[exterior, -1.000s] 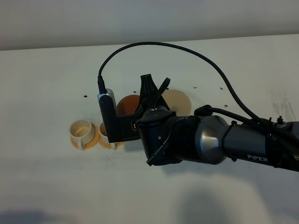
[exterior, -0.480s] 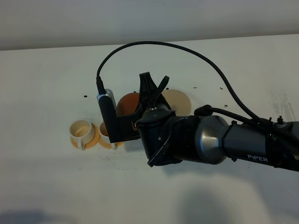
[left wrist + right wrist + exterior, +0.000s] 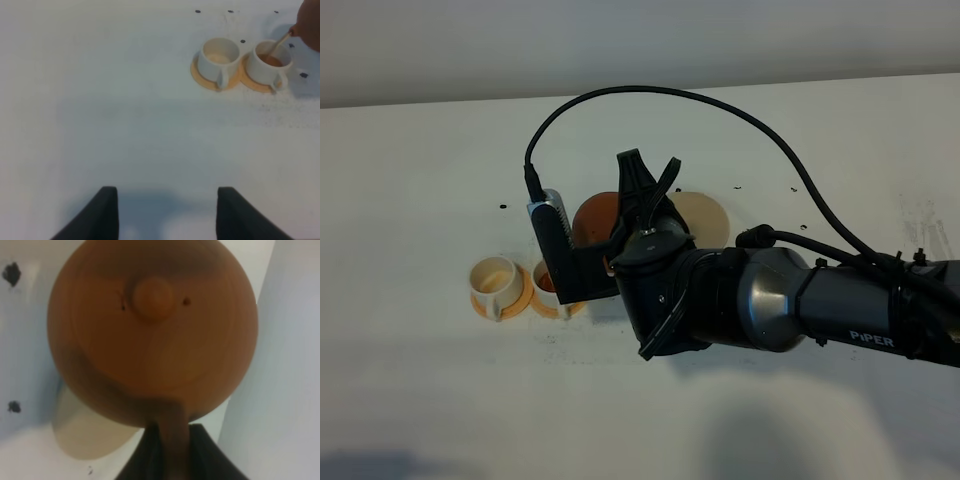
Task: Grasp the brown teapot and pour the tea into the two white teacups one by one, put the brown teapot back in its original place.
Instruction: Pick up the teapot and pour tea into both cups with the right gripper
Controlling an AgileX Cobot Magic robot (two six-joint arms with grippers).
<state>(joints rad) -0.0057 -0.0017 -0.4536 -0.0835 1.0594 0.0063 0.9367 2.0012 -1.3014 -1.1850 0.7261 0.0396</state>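
Right end effector (image 3: 169, 446) pinches the handle of the brown teapot (image 3: 150, 340).

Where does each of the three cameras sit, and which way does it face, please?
Exterior high: mounted above, looking down on the white table; shows the right arm holding the brown teapot.
Left wrist: high over the table, facing the empty teacup and the tea-filled teacup; the left gripper shows, fingers open.
Right wrist: right above the teapot's lid, looking down; the right gripper clamps the handle.
Shared: the teapot shows in all three; the beige coaster in the exterior and right wrist views.
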